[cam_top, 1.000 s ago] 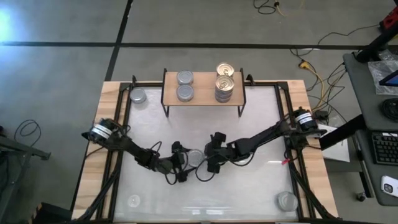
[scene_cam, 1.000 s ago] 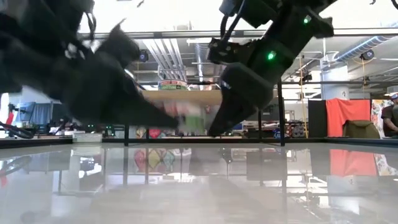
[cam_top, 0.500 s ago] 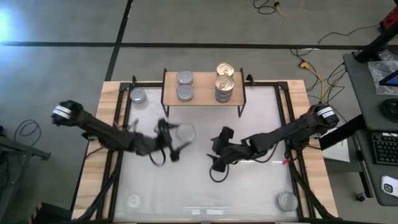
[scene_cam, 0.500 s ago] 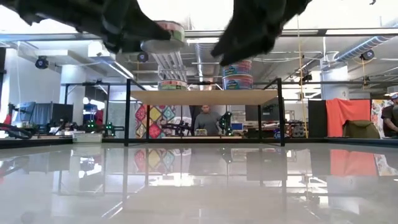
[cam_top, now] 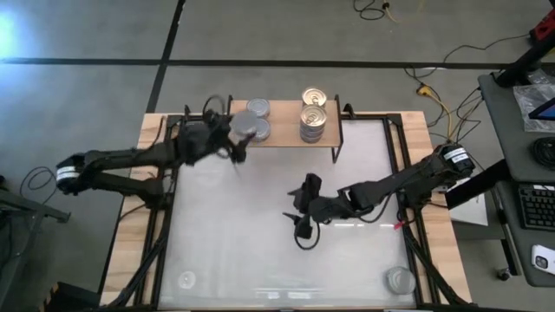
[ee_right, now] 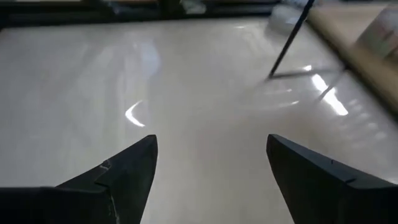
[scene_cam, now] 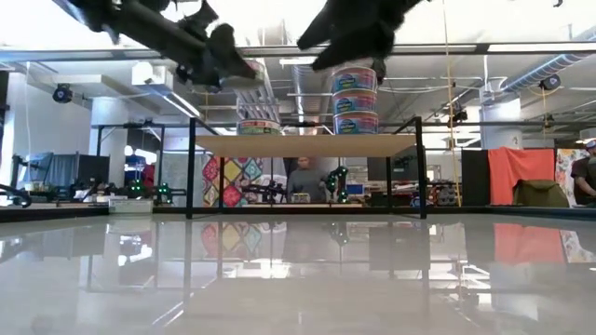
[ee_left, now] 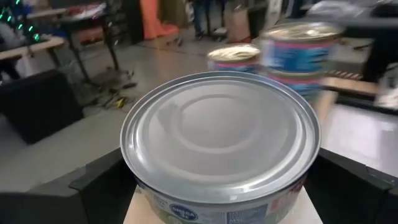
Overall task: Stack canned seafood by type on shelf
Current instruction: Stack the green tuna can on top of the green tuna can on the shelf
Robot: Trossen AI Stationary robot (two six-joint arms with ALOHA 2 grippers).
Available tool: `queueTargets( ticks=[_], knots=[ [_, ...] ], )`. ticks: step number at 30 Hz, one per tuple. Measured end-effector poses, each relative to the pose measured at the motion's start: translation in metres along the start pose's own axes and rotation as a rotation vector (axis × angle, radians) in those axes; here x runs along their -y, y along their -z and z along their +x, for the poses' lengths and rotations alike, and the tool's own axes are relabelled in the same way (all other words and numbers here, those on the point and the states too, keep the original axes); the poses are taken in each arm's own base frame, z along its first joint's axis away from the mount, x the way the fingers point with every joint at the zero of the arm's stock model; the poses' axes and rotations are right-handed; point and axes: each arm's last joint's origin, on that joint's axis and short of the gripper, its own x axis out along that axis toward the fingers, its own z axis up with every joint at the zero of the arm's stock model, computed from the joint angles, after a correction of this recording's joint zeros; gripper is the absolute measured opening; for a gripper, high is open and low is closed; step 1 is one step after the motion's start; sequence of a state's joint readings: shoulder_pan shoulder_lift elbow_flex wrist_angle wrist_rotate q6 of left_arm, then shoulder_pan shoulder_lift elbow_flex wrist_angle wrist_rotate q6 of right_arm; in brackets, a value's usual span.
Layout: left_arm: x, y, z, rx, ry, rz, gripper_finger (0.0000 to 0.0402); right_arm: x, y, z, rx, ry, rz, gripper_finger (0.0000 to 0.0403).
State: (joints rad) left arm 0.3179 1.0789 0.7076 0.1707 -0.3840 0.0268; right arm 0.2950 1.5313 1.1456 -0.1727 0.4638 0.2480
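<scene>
Left pincer (cam_top: 232,139) grasps a silver-top tin (ee_left: 221,138) between its fingers (ee_left: 93,180), held over the left end of the shelf (cam_top: 282,137), above the silver tins (cam_top: 257,108) there. Gold-top stack (cam_top: 313,117) sits on the shelf's right part. Right pincer (ee_right: 211,165) is released, nothing between its fingers, high over the mid desk (cam_top: 260,251). Loose tins: far-left desk corner (cam_top: 192,133), near-right corner (cam_top: 400,279).

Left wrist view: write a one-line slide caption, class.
Left gripper holds a silver-topped tin, with stacked tins blurred beyond.
</scene>
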Motion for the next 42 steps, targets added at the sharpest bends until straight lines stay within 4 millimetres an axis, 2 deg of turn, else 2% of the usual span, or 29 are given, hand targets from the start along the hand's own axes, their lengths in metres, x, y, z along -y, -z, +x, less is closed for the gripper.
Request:
queueTargets(
  ticks=[7,15,19,24,28,36,42],
  knots=[
    [-0.040,-0.017,0.053,-0.051,-0.039,-0.030,0.0378,0.024,-0.047,-0.005,-0.004,0.025,-0.122,0.0311],
    [-0.045,-0.015,0.101,-0.167,-0.055,-0.059,0.0378,0.051,-0.093,-0.017,0.013,0.066,-0.210,0.0316],
    [-0.045,-0.006,0.114,-0.203,-0.062,-0.062,0.0378,0.076,-0.120,-0.024,0.060,0.126,-0.261,0.0313],
    [-0.056,-0.006,0.115,-0.202,-0.093,-0.076,0.0392,0.126,-0.148,-0.026,0.091,0.208,-0.219,0.0309],
    [-0.061,-0.006,0.114,-0.214,-0.108,-0.080,0.0395,0.165,-0.161,-0.011,0.041,0.175,-0.178,0.0298],
    [-0.062,-0.002,0.114,-0.243,-0.111,-0.092,0.0398,0.230,-0.172,0.035,-0.014,0.272,-0.142,0.0278],
    [-0.061,0.003,0.113,-0.296,-0.079,-0.068,0.0399,0.262,-0.167,0.065,-0.062,0.320,-0.116,0.0267]
  ],
)
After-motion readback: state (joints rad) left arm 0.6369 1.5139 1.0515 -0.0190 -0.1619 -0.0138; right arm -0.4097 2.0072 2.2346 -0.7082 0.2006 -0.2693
